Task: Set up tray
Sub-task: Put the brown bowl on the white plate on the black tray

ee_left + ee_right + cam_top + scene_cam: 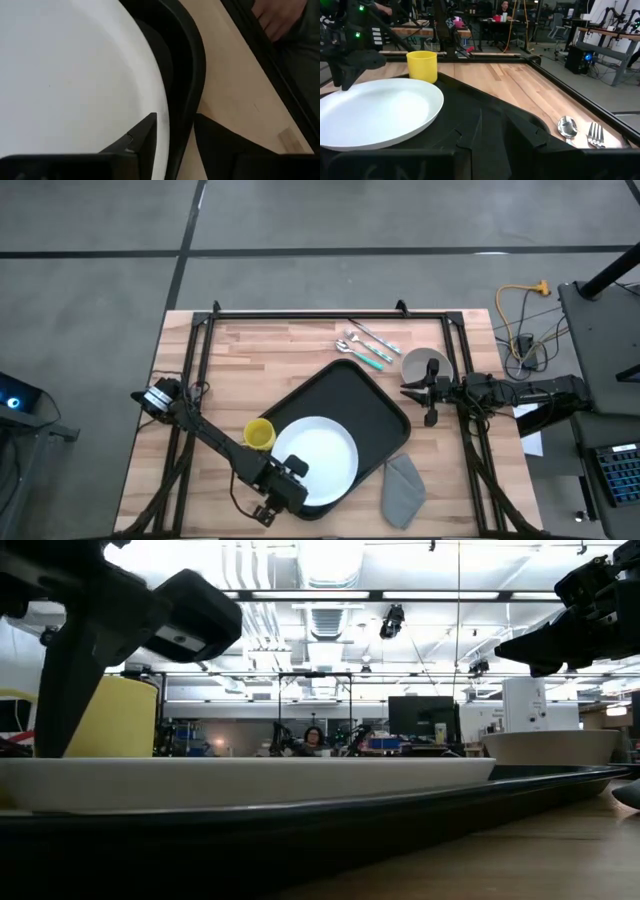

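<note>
The black tray [372, 402] lies slantwise at the table's middle, with the round white plate [322, 455] flat on its near-left half. My left gripper [290, 478] is open at the tray's near-left end and points down. In the left wrist view [175, 125] one finger stands over the plate [65, 75] and the other outside the tray's rim [192, 75]. My right gripper [405, 391] is open with a narrow gap. It hovers above the table just off the tray's far-right edge [485, 95] and touches nothing. My left gripper comes from above, pointing down, and straddles the plate's edge [161, 120] and the tray's rim beside it. Whether its fingers [145, 132] touch the plate or the rim, I cannot tell. Plate and tray both lie flat.
A yellow cup [259, 434] stands on the tray at its left corner. A grey cloth [404, 485] lies near the tray's right corner. A spoon and fork [362, 346] and a grey bowl [425, 365] lie toward the far right. A black frame [300, 313] rims the table.
</note>
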Action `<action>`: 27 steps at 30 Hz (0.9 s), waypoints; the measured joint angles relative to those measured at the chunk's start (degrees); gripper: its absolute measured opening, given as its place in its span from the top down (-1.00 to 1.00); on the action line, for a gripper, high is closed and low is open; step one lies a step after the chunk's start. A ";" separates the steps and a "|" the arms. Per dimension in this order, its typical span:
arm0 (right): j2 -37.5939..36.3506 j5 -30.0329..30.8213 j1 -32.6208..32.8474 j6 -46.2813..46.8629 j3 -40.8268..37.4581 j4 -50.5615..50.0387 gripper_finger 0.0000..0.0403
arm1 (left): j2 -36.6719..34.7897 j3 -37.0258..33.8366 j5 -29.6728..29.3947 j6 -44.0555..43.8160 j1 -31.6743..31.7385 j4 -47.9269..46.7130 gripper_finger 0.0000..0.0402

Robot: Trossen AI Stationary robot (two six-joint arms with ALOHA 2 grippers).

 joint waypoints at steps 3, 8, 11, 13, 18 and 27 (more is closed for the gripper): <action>0.00 0.00 0.00 -0.09 0.01 -0.01 0.66 | -0.13 1.44 -0.12 0.56 0.00 -0.14 0.42; 0.00 0.00 0.00 -0.04 0.01 0.00 0.66 | -0.45 3.18 -0.17 0.93 0.02 -1.43 0.42; 0.00 0.00 0.00 -0.11 0.02 0.00 0.66 | -1.18 3.16 -0.20 1.45 0.02 -2.98 0.42; 0.00 0.00 0.00 0.00 0.02 0.00 0.66 | -1.77 3.16 -0.23 1.49 0.02 -5.05 0.42; 0.00 0.01 0.00 -0.03 0.00 0.00 0.66 | -2.30 3.16 -0.35 1.44 0.02 -5.95 0.42; 0.00 0.00 0.00 -0.03 0.00 0.00 0.66 | -3.26 3.16 -0.24 0.33 0.26 -8.98 0.42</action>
